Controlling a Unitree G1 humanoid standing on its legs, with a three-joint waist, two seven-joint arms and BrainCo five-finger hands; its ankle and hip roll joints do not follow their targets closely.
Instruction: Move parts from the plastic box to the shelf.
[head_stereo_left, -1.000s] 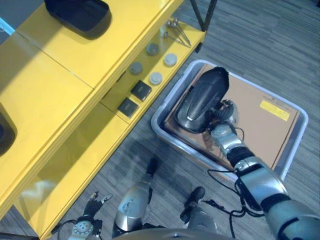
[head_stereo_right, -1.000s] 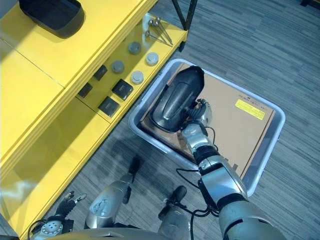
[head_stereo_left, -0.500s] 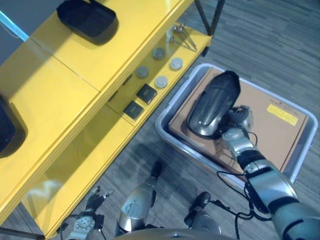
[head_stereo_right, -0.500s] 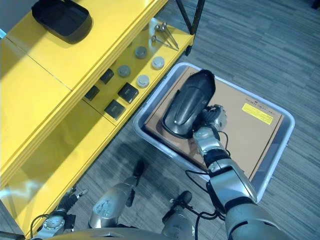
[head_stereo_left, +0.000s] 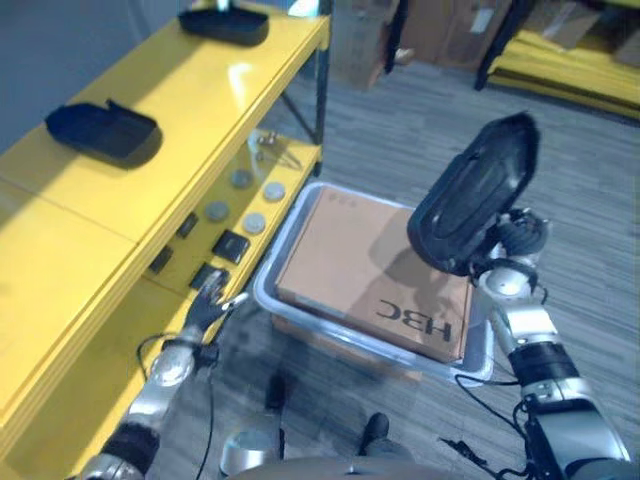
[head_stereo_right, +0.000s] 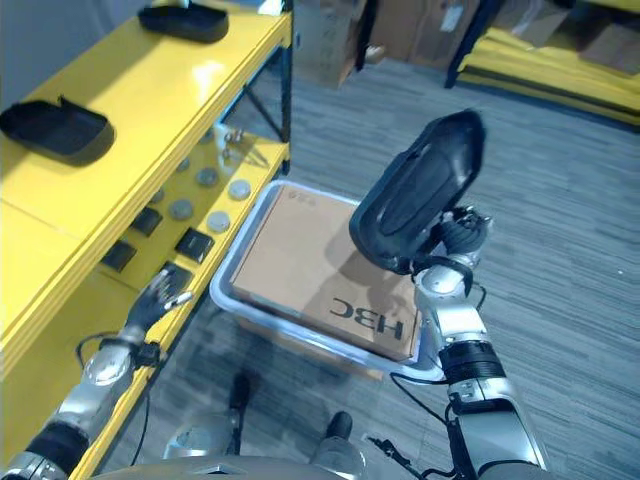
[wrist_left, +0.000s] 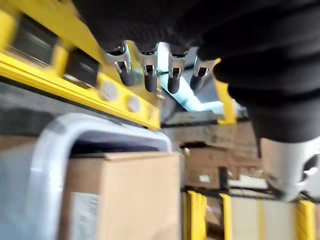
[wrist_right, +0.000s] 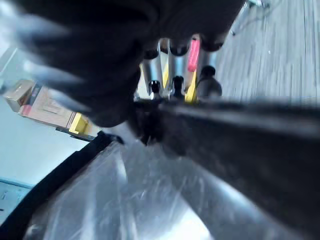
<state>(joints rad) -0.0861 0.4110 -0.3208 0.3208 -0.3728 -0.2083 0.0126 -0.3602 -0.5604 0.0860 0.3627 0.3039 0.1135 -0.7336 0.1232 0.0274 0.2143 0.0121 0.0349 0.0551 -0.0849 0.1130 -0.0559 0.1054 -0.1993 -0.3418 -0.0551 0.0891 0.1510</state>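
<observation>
A robot's right hand (head_stereo_right: 455, 238), fingers curled round its lower end, holds a black part (head_stereo_right: 418, 192) aloft above the plastic box (head_stereo_left: 268, 296), well apart from the yellow shelf (head_stereo_left: 190, 95). Two similar parts already lie on the shelf top; a cardboard carton (head_stereo_left: 350, 265) fills the box. The left hand (head_stereo_left: 212, 303) hangs with fingers relaxed and empty beside the shelf's lower level.

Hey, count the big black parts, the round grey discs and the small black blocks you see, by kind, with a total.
big black parts: 3, one in the right hand, two on the shelf top
round grey discs: 6
small black blocks: 4
Total: 13
</observation>
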